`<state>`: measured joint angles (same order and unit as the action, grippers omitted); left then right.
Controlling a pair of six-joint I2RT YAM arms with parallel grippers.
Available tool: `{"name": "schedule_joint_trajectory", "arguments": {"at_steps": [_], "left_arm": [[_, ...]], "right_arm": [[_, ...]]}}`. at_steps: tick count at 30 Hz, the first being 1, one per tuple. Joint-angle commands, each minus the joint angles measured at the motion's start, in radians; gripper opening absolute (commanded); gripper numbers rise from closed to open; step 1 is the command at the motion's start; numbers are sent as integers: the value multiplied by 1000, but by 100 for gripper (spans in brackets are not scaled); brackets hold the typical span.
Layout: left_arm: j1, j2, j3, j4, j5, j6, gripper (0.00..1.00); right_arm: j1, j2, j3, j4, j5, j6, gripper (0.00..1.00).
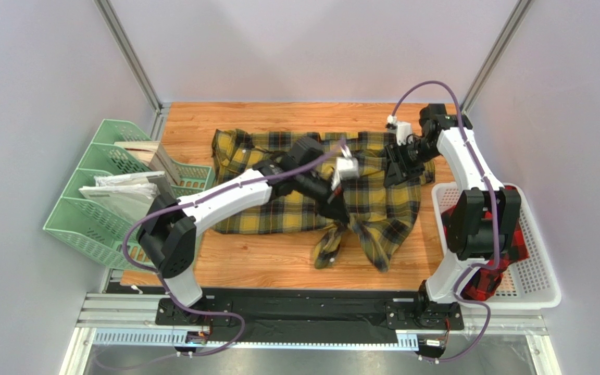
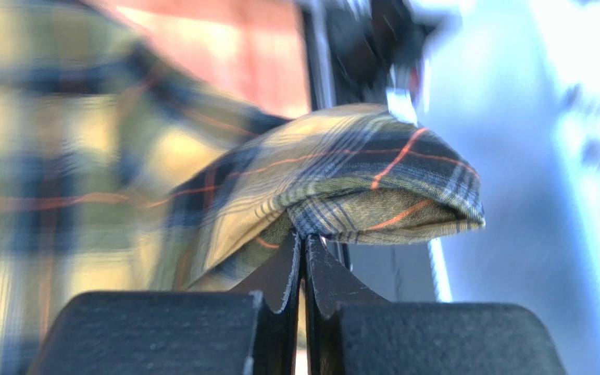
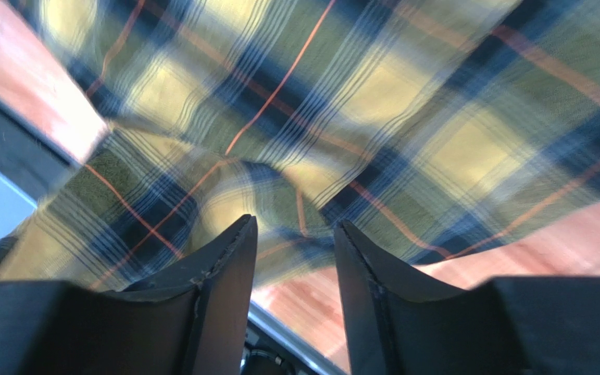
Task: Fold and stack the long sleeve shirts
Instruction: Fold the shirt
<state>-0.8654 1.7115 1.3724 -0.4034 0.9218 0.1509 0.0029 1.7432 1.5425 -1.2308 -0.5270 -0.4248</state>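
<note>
1. Left gripper (image 2: 303, 244): jaws closed, pinching a fold of the yellow-and-black shirt (image 1: 373, 195) at their tips; we judge this is for folding it over.
2. Right gripper (image 3: 295, 225): jaws parted, cloth just beyond them, nothing held.
3. Red-and-black shirt (image 1: 517, 238): in the white basket (image 1: 542, 277), well apart from both jaws.

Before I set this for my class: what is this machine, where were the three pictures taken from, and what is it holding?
Two robot arms stand at the table's near edge. The wide picture looks down from above; the others come from a camera on each wrist. A yellow checked shirt lies spread on the table, a red checked shirt in the white basket. The left gripper is shut on a fold of that yellow shirt; the right gripper is open over it.
</note>
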Motion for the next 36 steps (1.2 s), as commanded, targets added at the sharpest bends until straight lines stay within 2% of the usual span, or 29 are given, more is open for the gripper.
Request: {"name": "schedule_joint_trajectory", "arguments": {"at_steps": [1,2,3,5,6,7,8,10,11,14,15,16,17,19,20,23,24,26,32,36], "left_arm": [[208,32,-132,485,62,-645,0],[250,45,-154,535,40,-771,0],[322,57,-177,620,-7,-836,0],[382,88,-240,667,-58,-930,0],[420,98,-251,655,-73,-930,5],[434,118,-243,615,-83,-915,10],[445,126,-237,579,-89,-890,21],[465,120,-227,511,-77,-823,25],[470,111,-220,482,-74,-789,29],[470,56,-170,353,-43,-579,37],[459,47,-118,260,-41,-436,39],[451,37,-87,208,-57,-377,40],[445,42,-60,169,-69,-311,46],[416,89,55,28,-95,-161,50],[402,114,92,-38,-115,-152,57],[396,233,238,-136,-139,-146,59],[394,281,285,-153,-138,-146,67],[388,303,301,-158,-153,-191,67],[338,255,225,-111,-222,-177,69],[336,154,66,-37,-183,-194,71]], "right_arm": [[-27,42,109,10,2,44,50],[-27,48,137,5,7,46,52],[-27,55,148,4,22,50,54],[-26,76,178,-12,38,49,55],[-29,82,186,-15,56,50,56],[-29,93,198,-18,67,47,56],[-29,99,220,-27,76,46,56],[-32,102,244,-38,99,43,57],[-35,107,267,-51,101,40,57],[-38,105,283,-78,119,24,57],[-37,107,286,-85,122,20,56],[-38,107,288,-93,125,15,55],[-38,105,288,-104,131,8,54],[-40,104,283,-113,150,-5,48],[-40,104,283,-124,157,-23,45],[-38,107,286,-176,147,-95,43],[-37,107,283,-186,144,-112,43],[-35,105,255,-213,130,-144,43],[-6,44,53,-161,162,-201,56],[31,27,-54,-55,220,-201,62]]}}
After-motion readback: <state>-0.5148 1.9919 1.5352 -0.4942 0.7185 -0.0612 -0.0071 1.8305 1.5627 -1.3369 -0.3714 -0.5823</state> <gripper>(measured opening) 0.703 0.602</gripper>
